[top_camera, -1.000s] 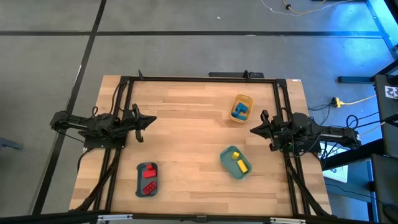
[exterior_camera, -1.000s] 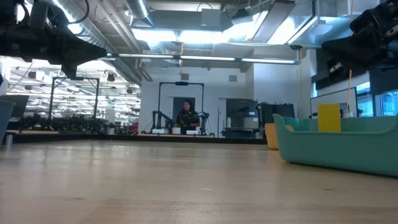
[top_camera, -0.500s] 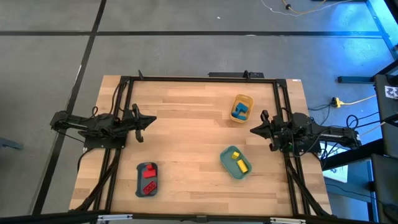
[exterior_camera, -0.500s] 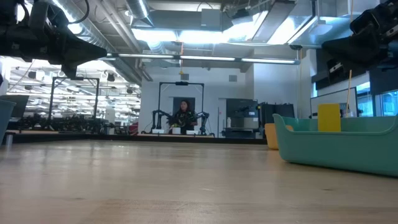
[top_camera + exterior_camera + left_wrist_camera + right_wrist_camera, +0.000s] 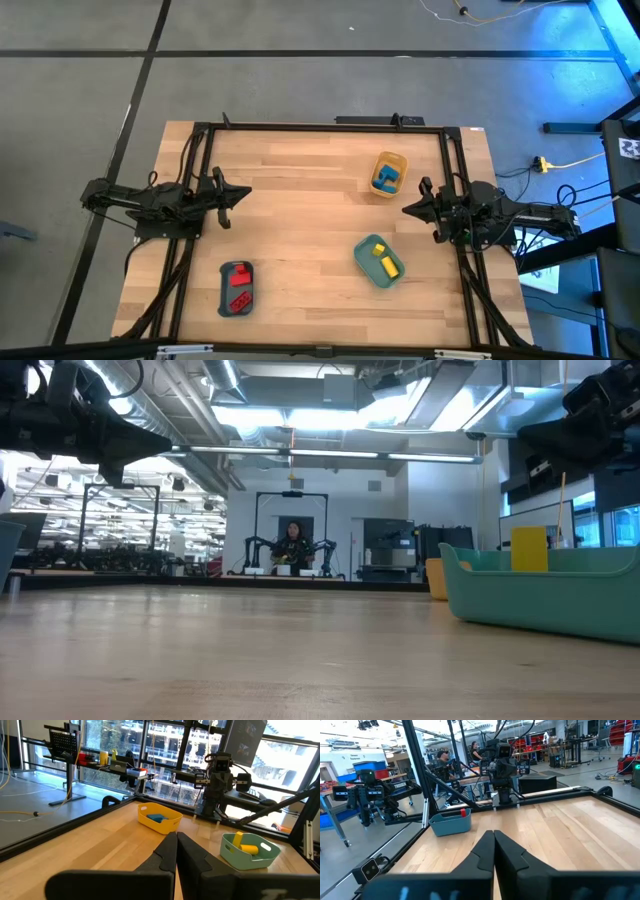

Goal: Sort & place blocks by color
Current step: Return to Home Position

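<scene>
Blue blocks (image 5: 387,177) lie in the yellow tray (image 5: 389,160) near the table's far right. Yellow blocks (image 5: 386,260) lie in the teal tray (image 5: 366,262) at the near right, where one stands upright (image 5: 529,548). Red blocks (image 5: 239,290) lie in the slate-blue tray (image 5: 237,309) at the near left. My left gripper (image 5: 248,192) hovers shut over the table's left side, pointing right (image 5: 176,840). My right gripper (image 5: 404,209) hovers shut at the right side, between the yellow and teal trays, pointing left (image 5: 493,839). Neither touches anything.
A black frame (image 5: 320,125) runs around the tabletop's edges. Bare wood (image 5: 300,220) spreads across the table's middle between the two grippers. Beyond the far edge, a person (image 5: 294,545) sits among other robot rigs in the room.
</scene>
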Action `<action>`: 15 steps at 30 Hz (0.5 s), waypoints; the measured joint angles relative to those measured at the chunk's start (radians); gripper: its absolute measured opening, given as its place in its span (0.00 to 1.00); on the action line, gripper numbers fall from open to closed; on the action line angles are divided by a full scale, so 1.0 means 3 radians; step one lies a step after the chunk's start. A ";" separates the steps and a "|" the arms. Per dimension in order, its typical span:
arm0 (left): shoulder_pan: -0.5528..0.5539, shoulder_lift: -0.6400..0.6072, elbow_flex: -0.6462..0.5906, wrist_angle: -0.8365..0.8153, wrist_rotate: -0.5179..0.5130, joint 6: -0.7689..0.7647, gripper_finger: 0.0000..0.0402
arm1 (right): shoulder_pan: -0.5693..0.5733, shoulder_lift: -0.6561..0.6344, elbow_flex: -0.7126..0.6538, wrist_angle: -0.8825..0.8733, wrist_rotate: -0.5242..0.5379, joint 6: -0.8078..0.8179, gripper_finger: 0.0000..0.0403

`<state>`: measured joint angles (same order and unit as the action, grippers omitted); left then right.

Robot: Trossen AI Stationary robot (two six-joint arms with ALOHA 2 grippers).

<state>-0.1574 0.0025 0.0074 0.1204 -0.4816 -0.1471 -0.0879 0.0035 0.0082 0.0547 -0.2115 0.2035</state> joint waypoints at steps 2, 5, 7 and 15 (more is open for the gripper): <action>-0.0001 0.0000 0.0000 -0.0001 0.0001 0.0000 0.00 | 0.0000 0.0000 0.0000 0.0000 0.0000 -0.0003 0.02; 0.0000 0.0000 0.0000 0.0000 0.0001 0.0000 0.00 | -0.0001 0.0001 0.0000 0.0000 0.0001 0.0001 0.03; -0.0001 0.0000 0.0000 0.0000 0.0001 0.0000 0.00 | 0.0000 0.0000 0.0000 0.0000 0.0001 -0.0003 0.03; -0.0001 0.0000 0.0000 -0.0001 0.0001 0.0000 0.00 | 0.0000 0.0001 0.0000 0.0000 0.0001 0.0000 0.02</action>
<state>-0.1576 0.0025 0.0074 0.1202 -0.4812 -0.1471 -0.0880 0.0036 0.0082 0.0547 -0.2111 0.2035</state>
